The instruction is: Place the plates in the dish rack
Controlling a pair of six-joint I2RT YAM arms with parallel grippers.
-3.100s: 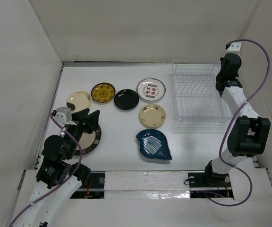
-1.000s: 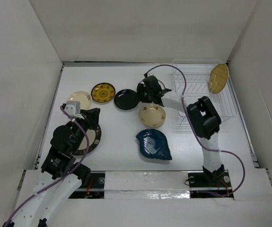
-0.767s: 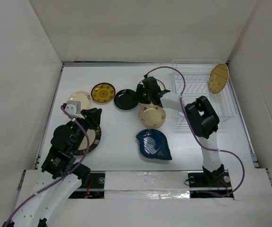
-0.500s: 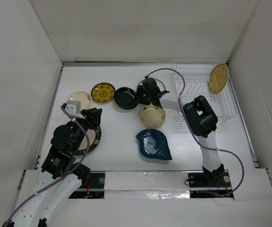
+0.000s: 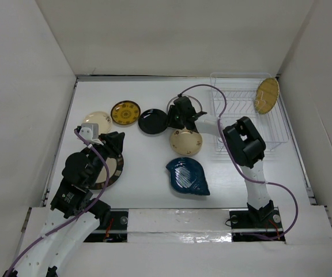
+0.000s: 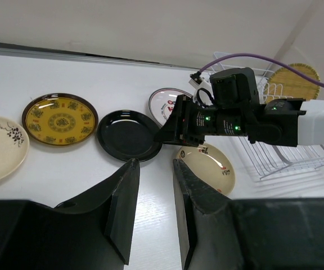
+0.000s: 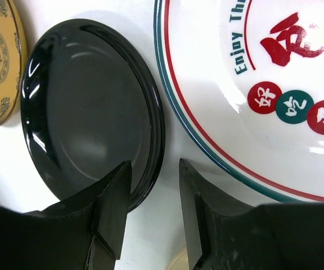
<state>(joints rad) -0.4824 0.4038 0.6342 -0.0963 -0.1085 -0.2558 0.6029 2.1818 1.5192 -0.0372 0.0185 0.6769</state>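
Observation:
My right gripper [image 7: 154, 169] is open and low over the table, its fingers astride the right rim of the glossy black plate [image 7: 89, 112]; one finger is over the plate, the other over the gap beside the white plate with red-green marks [image 7: 263, 84]. From above, this gripper [image 5: 174, 118] covers much of that white plate. My left gripper [image 6: 155, 166] stands open and empty above the large dark-rimmed plate [image 5: 115, 172]. A woven yellow plate [image 5: 267, 95] stands upright in the dish rack [image 5: 238, 124].
More plates lie flat: cream with a dark floral sprig, yellow patterned [image 5: 125, 112], cream with small marks [image 5: 186, 141], blue leaf-shaped [image 5: 188, 176]. White walls close in the left, back and right. My right arm's purple cable [image 5: 212, 92] arcs over the rack's left side.
The woven yellow plate now stands in the rack and my right arm has come over to the black plate, its jaws narrowing slightly. My left gripper's jaws have narrowed.

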